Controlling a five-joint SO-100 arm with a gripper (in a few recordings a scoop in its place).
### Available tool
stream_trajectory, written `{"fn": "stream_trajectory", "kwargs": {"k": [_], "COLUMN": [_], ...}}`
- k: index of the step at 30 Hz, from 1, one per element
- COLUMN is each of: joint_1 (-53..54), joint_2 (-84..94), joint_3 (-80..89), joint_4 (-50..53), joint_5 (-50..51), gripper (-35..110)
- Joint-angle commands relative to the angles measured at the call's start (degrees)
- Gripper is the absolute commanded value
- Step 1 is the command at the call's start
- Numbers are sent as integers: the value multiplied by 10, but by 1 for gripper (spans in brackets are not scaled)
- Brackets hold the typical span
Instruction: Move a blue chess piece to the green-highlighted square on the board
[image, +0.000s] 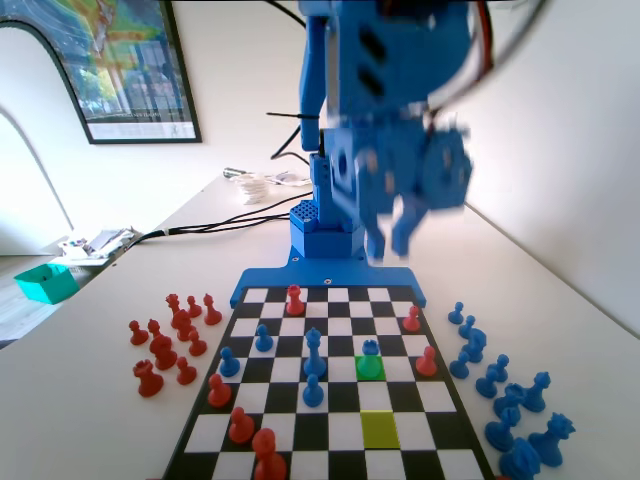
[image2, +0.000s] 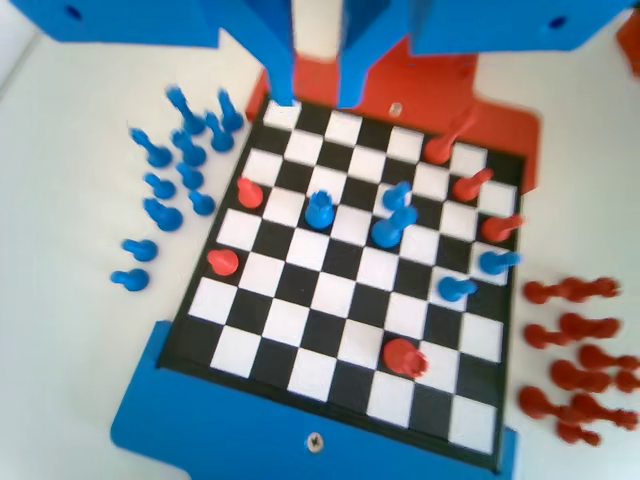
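Note:
The short blue chess piece stands on the green-highlighted square, right of centre on the board in the fixed view. In the wrist view the same blue chess piece stands upright on the board, a few rows up from the near edge. My gripper hangs high over the board's far end, well apart from the piece. Its jaws are nearly closed with nothing between them. In the wrist view the gripper points down from the top edge, above the board's far rows.
A lime square lies two rows nearer the camera. Taller blue pieces and red pieces stand on the board. Several red pieces stand off the board on the left, several blue pieces on the right. A teal box sits far left.

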Motion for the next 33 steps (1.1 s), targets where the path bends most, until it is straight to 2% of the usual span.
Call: {"fn": "stream_trajectory", "kwargs": {"k": [1,8,19,28,33], "joint_1": [-2,22,67,84,87], "joint_2": [164,302,564,679,722], "joint_3": [9,3,136,212,233], "joint_4": [48,142,185,185,148], "joint_5": [-14,-28,-56,-57,-48], "gripper": [2,1,1,1,1]}}
